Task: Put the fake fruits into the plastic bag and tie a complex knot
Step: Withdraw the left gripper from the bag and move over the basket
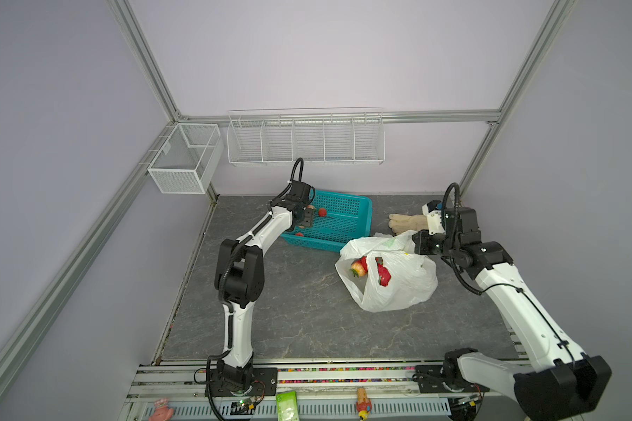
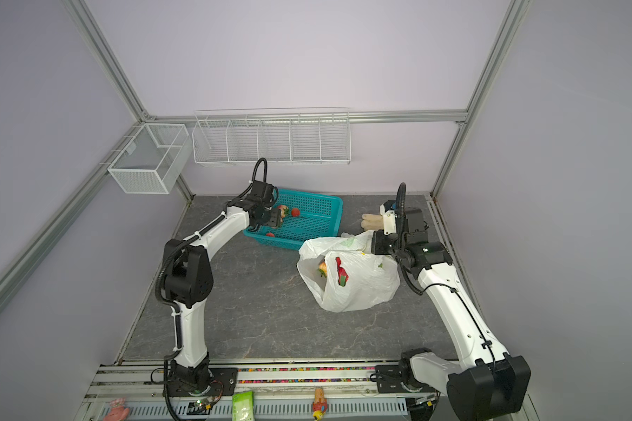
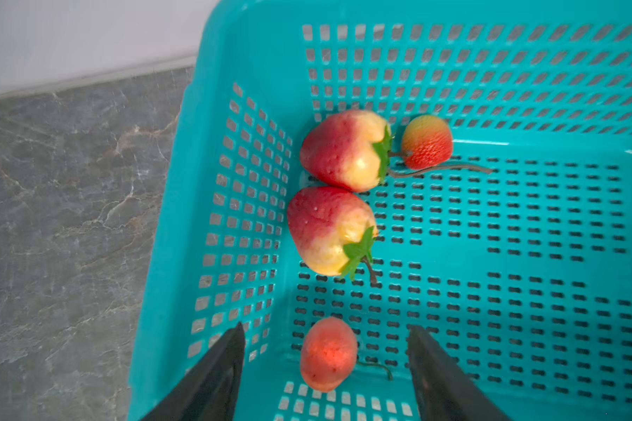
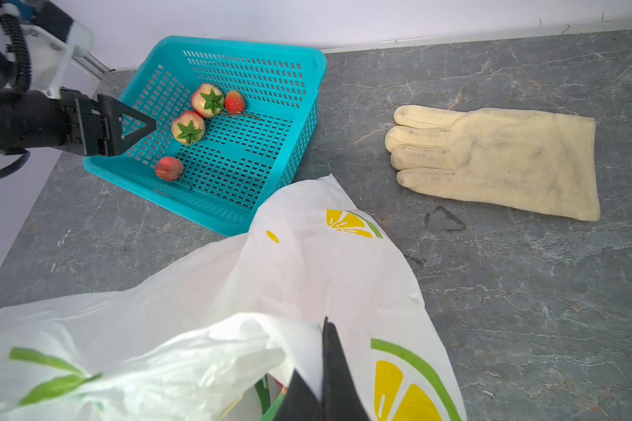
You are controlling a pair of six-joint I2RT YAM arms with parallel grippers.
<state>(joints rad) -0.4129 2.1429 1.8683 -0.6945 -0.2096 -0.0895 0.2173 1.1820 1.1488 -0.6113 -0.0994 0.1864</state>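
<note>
Bag (image 1: 405, 288) with fruits (image 1: 383, 275); basket (image 1: 340, 206) with four

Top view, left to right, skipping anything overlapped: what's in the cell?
White mesh wall box → teal lattice basket → lemon-print plastic bag

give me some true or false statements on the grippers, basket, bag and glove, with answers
1. The left gripper has its fingers open over the teal plastic lattice basket. True.
2. That basket is empty. False: four fake fruits lie in it.
3. The right gripper is shut on the white lemon-printed plastic bag. True.
4. The beige fabric glove lies inside the bag. False: it lies flat on the grey marbled table, outside the bag.
</note>
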